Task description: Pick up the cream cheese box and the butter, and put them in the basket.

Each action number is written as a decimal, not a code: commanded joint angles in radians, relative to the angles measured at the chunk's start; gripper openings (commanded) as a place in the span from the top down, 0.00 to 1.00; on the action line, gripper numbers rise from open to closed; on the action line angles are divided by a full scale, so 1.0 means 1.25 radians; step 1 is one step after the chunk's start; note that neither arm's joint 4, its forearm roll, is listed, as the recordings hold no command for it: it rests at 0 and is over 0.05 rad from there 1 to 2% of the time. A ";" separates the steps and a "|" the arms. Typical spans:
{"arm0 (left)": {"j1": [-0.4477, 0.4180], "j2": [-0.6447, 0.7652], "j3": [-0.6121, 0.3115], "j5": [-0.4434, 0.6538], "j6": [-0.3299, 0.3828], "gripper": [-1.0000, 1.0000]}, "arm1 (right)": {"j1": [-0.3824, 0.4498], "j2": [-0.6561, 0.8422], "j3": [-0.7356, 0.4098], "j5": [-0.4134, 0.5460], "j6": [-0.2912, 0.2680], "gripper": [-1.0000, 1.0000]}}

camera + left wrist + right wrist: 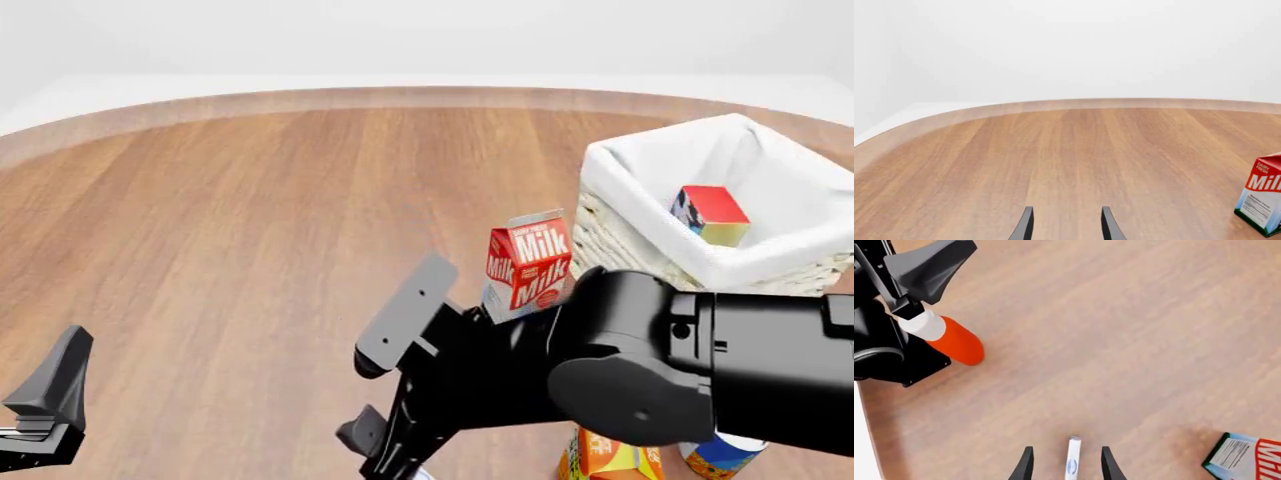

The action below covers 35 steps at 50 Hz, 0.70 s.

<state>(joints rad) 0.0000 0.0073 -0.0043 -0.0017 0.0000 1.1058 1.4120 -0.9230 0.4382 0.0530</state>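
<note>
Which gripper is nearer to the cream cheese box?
The right. The cream cheese box stands edge-on between the right gripper's open fingers; the left gripper hangs far off at the table's near-left edge.

You see a brown wood-grain surface point(240, 220), a red and white milk carton point(529, 262), a cream woven basket point(627, 245), black arms.

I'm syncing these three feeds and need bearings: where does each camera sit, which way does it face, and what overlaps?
Left wrist: behind the left pincer, looking across the table to its far edge; fingertips show.
Front: above and behind the arms, looking forward and down at the basket; right arm fills it.
Right wrist: behind the right pincer, facing straight down.
Shared: the milk carton shows in all three.
</note>
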 commanded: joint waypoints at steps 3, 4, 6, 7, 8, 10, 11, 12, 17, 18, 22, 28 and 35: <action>0.000 0.000 0.000 0.000 0.000 0.00 | -0.007 0.012 0.030 -0.029 0.009 0.00; 0.000 0.000 0.000 0.000 0.000 0.00 | -0.008 0.013 0.032 -0.032 0.008 0.00; 0.000 0.000 0.000 0.000 0.000 0.00 | -0.009 0.016 0.038 -0.038 0.012 0.00; 0.000 0.000 0.000 0.000 0.000 0.00 | -0.009 0.018 0.039 -0.039 0.013 0.00; 0.000 0.000 0.000 0.000 0.000 0.00 | -0.009 0.018 0.041 -0.041 0.014 0.00; 0.000 0.000 0.000 0.000 0.000 0.00 | -0.002 0.024 0.039 -0.042 0.025 0.00; 0.000 0.000 0.000 0.000 0.000 0.00 | 0.002 0.027 0.038 -0.043 0.027 0.00; 0.000 0.000 0.000 0.000 0.000 0.00 | 0.002 0.027 0.038 -0.043 0.027 0.00; 0.000 0.000 0.000 0.000 0.000 0.00 | -0.004 0.027 0.044 -0.048 0.024 0.00; 0.000 0.000 0.000 0.000 0.000 0.00 | -0.007 0.027 0.049 -0.051 0.022 0.00; 0.000 0.000 0.000 0.000 0.000 0.00 | 0.003 0.033 0.040 -0.045 0.027 0.00; 0.000 0.000 0.000 0.000 0.000 0.00 | -0.012 0.029 0.058 -0.053 0.019 0.00; 0.000 0.000 0.000 0.000 0.000 0.00 | -0.009 0.039 0.064 -0.063 0.018 0.00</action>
<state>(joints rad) 0.0000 0.0073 -0.0043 -0.0017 0.0000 1.0986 1.4506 -0.8596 0.3757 0.0785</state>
